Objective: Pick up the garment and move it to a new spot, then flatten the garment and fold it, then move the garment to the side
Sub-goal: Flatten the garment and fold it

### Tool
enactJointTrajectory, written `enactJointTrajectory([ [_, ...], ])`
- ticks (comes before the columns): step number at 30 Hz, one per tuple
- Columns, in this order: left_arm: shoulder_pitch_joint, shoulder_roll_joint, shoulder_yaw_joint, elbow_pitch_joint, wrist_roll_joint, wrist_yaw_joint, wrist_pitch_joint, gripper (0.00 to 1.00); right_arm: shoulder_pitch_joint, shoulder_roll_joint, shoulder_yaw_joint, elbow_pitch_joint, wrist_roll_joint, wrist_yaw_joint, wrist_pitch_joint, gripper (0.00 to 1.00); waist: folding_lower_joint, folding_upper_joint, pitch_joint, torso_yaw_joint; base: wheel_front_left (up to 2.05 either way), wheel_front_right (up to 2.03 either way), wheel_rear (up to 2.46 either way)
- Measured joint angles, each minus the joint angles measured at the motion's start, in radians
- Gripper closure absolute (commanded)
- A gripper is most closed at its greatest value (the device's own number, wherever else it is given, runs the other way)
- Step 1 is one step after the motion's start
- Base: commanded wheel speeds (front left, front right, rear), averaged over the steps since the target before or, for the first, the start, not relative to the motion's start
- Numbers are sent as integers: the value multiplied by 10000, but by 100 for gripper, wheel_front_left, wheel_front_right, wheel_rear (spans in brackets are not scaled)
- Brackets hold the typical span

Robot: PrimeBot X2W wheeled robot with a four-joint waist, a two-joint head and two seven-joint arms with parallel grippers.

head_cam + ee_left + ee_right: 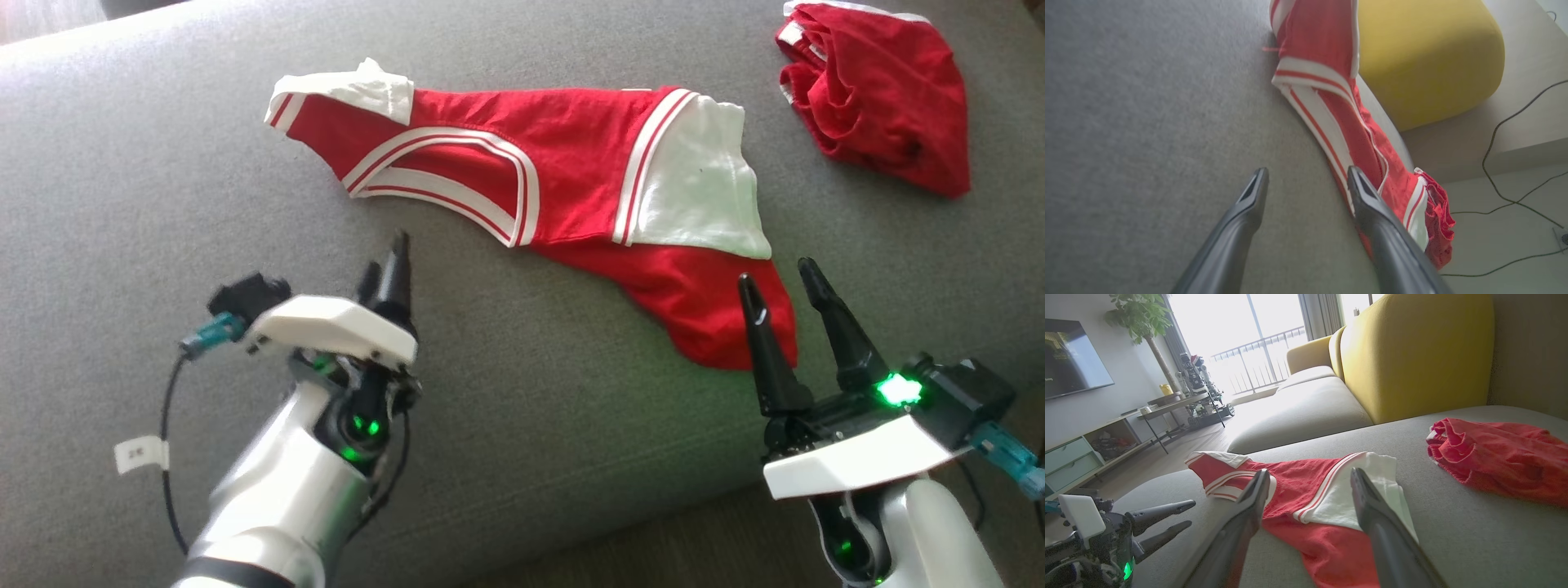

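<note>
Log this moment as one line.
left gripper: open, empty | right gripper: open, empty | garment: laid out on couch, unfolded | second garment: crumpled, apart

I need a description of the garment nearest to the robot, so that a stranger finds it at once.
Look at the grey sofa cushion. Near its middle lies the spread garment, red with white panels and striped trim. The other garment, toward the far right, is crumpled and almost wholly red.

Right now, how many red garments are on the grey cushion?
2. A red-and-white striped cloth garment lies spread across the middle of the grey fabric cushion; a crumpled red cloth garment sits apart at its far right. More may lie off-frame.
</note>
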Motion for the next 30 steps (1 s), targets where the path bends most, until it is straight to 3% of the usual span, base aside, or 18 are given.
enactJointTrajectory([
  [16,-768,-67,-3173,-81,-221,263,4,0,-83,0,113,-13,-130,0,0,0,0,0,393,-543,0,0,0],
  [30,-1817,-163,-3404,765,-792,491,-84,0,-274,0,117,-61,17,0,0,0,-1,0,765,-983,0,0,0],
])
